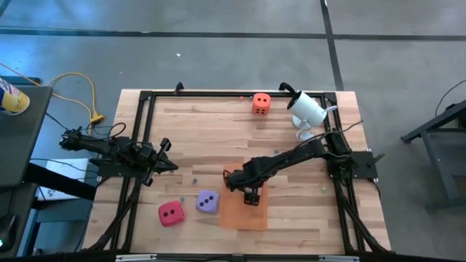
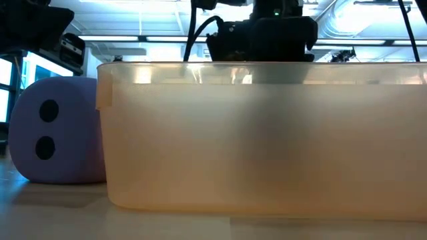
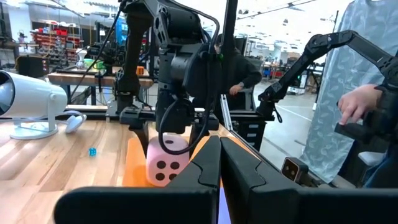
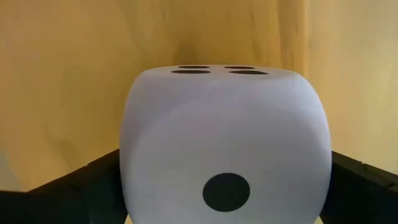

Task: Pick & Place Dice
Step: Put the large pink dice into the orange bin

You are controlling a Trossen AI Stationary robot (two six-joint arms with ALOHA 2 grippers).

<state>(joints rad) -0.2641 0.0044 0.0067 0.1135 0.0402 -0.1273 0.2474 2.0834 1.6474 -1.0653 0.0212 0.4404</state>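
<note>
From above, the right gripper (image 1: 251,195) hangs over the orange tray (image 1: 244,212) near the front of the wooden table (image 1: 196,124). The arm hides what is under it.

The left arm's camera shows what is hidden. The pink die (image 3: 166,162) sits in the tray, right under that gripper. Four dark dots face this way.

The right arm's own camera is very close. The die fills the picture and looks pale. It has one dot on the near side and four on top. One dark finger (image 4: 74,190) is at each side of it. The fingers are spread apart and the die is not squashed. I cannot tell if they touch it.

From above you can also see the other dice. The purple die (image 1: 207,201) is just beside the tray, on its left. The red die (image 1: 171,213) is near it, farther left. The orange die (image 1: 261,103) is far away at the back edge, near the white camera (image 1: 306,109).

The low camera sees only the tray's cloudy wall (image 2: 267,147) and the purple die beside it, two dots showing. The dark gripper pokes up behind the wall.

The left gripper (image 1: 166,149) waits at the left side of the table with its fingers pressed together, holding nothing. Behind the table its camera sees a person's hand (image 3: 360,102) at the right edge.
</note>
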